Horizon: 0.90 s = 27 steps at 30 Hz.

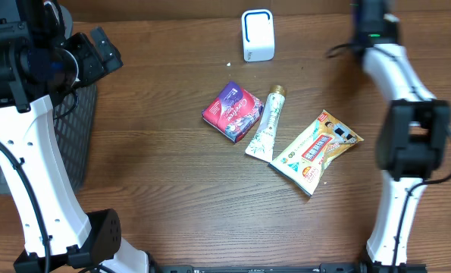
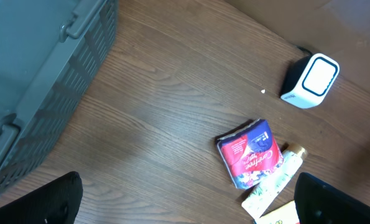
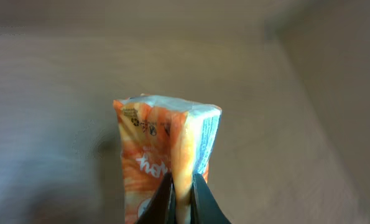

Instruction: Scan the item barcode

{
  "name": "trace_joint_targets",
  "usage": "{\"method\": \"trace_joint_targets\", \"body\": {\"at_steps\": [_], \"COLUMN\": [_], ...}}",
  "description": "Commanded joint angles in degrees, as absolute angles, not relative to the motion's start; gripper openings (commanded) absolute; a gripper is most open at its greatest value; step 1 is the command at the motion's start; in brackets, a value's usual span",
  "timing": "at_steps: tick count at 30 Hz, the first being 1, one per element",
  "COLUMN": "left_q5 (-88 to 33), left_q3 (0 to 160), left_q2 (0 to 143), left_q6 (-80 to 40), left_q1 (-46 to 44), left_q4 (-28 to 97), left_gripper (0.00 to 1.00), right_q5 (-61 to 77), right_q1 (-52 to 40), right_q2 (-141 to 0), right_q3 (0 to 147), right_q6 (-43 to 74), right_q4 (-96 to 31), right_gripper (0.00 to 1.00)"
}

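Nearest the robot's side of the surface (image 1: 157,189), a yellow snack packet (image 1: 316,150) lies flat, nearer than the scanner and off to its right. Just beside it, on the scanner's side, a white-and-green tube (image 1: 265,123) lies with its gold cap pointing away from the robot. Whether tube and snack packet touch cannot be told. A red and purple packet (image 1: 233,111) lies against the tube's left side, almost straight in front of the scanner. The scanner (image 1: 257,34), a small white box with a blue-ringed face, stands near the far edge, apart from all three.

Well to the left of the scanner sits a dark grey basket (image 1: 73,136). The left hand (image 2: 186,183) hangs by the basket's rim, its fingers spread wide with nothing between them.

To the right of the scanner, the right arm reaches past the far edge of the overhead view. In the wrist view the right hand (image 3: 181,202) is pinched tight on one end of the orange packet (image 3: 166,137), which juts out from the fingers, orange and white with small printed marks. This packet is well to the right of the scanner.
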<state>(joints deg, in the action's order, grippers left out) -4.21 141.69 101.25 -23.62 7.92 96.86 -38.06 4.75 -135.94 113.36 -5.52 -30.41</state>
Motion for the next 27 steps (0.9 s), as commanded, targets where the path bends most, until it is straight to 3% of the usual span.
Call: {"method": "trace_joint_targets", "body": {"at_steps": [1,6,11,21,22,23,24,25,27], "left_q5": [-3.88,-3.88,-3.88,-3.88,-3.88,-3.88,-3.88,-3.88,-3.88], "left_q3": [141.53,141.53,141.53,141.53,141.53,141.53,141.53,141.53,141.53], "left_q2": [101.25,101.25,101.25,101.25,101.25,101.25,101.25,101.25,101.25], "left_q6": [-23.79,-23.81,-23.81,-23.81,-23.81,-23.81,-23.81,-23.81,-23.81], "left_q1": [7.86,7.86,7.86,7.86,7.86,7.86,7.86,7.86,7.86], "left_q4": [96.79,96.79,96.79,96.79,96.79,96.79,96.79,96.79,96.79], "left_gripper": [1.0,1.0,1.0,1.0,0.99,1.0,1.0,1.0,1.0], "right_q5": [-26.76,-11.86,-10.15,-10.2,-10.2,-10.22,-10.24,-10.31,-10.35], "right_q1": [11.86,22.09,30.3,39.33,39.66,39.9,40.03,40.12,40.16], "right_q2": [-134.26,-134.26,-134.26,-134.28,-134.28,-134.28,-134.28,-134.28,-134.26], "right_q3": [114.59,114.59,114.59,114.56,114.56,114.56,114.56,114.56,114.59], "right_q6": [8.84,12.14,18.55,18.68,18.68,18.68,18.65,18.65,18.68], "right_q4": [-34.37,-38.81,-42.09,-44.62,-44.53,-44.42,-44.27,-44.27,-44.31], "right_gripper": [0.04,0.04,0.04,0.04,0.09,0.2,0.38,0.65,0.82]}}
